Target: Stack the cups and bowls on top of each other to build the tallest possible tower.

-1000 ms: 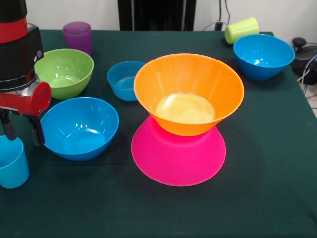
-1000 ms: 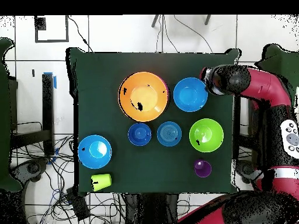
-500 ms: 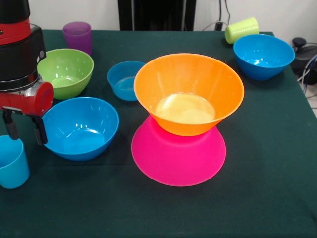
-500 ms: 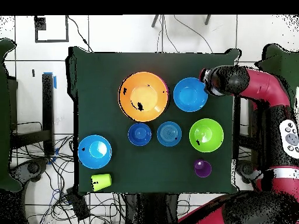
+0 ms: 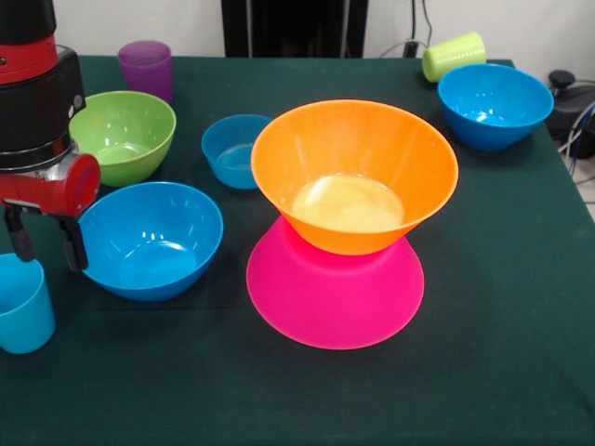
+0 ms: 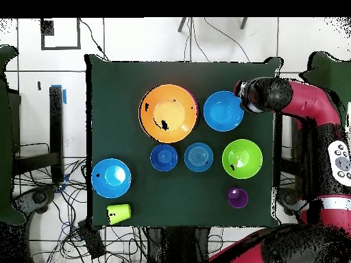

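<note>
My gripper (image 5: 44, 249) hangs open and empty at the table's left, just above and right of the light-blue cup (image 5: 20, 302) and beside the rim of a medium blue bowl (image 5: 149, 239). The tower is the orange bowl (image 5: 353, 177) standing upright on the upturned pink bowl (image 5: 335, 302). Behind are the green bowl (image 5: 121, 135), purple cup (image 5: 146, 67) and small light-blue bowl (image 5: 232, 149). At far right are a second blue bowl (image 5: 495, 104) and the yellow-green cup (image 5: 454, 54) on its side. The small dark-blue bowl (image 6: 164, 157) shows only from overhead.
The dark green tablecloth (image 5: 502, 307) covers the table. From overhead my arm (image 6: 301, 103) reaches over the table's right edge and hides the light-blue cup. Cables and equipment (image 5: 567, 102) lie beyond the table's right side.
My gripper has shifted slightly toward the medium blue bowl. Nothing else has moved.
</note>
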Robot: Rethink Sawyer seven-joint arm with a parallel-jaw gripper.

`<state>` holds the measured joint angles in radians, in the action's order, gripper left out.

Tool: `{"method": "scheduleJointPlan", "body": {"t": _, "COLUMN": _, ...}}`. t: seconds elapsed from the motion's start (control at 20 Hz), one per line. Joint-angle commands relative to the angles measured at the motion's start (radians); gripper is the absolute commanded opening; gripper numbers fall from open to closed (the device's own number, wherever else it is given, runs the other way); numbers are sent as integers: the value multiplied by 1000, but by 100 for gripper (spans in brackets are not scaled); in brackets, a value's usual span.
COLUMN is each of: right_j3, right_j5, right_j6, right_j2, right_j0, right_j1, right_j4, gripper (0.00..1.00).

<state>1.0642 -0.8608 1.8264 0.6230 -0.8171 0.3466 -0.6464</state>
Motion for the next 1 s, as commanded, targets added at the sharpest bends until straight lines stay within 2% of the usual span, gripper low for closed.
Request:
{"method": "scheduleJointPlan", "body": {"t": 0.05, "right_j3": 17, "right_j5": 10, "right_j6": -359, "right_j2": -4, "right_j0": 38, "right_j1": -32, "right_j4": -107, "gripper": 100}}
{"method": "scheduleJointPlan", "body": {"t": 0.45, "right_j3": 33, "right_j5": 32, "right_j6": -340, "right_j2": -5, "right_j0": 33, "right_j1": -26, "right_j4": -106, "gripper": 100}}
{"method": "scheduleJointPlan", "body": {"t": 1.0, "right_j3": 36, "right_j5": 61, "right_j6": -322, "right_j2": -11, "right_j0": 34, "right_j1": -31, "right_j4": -138, "gripper": 100}}
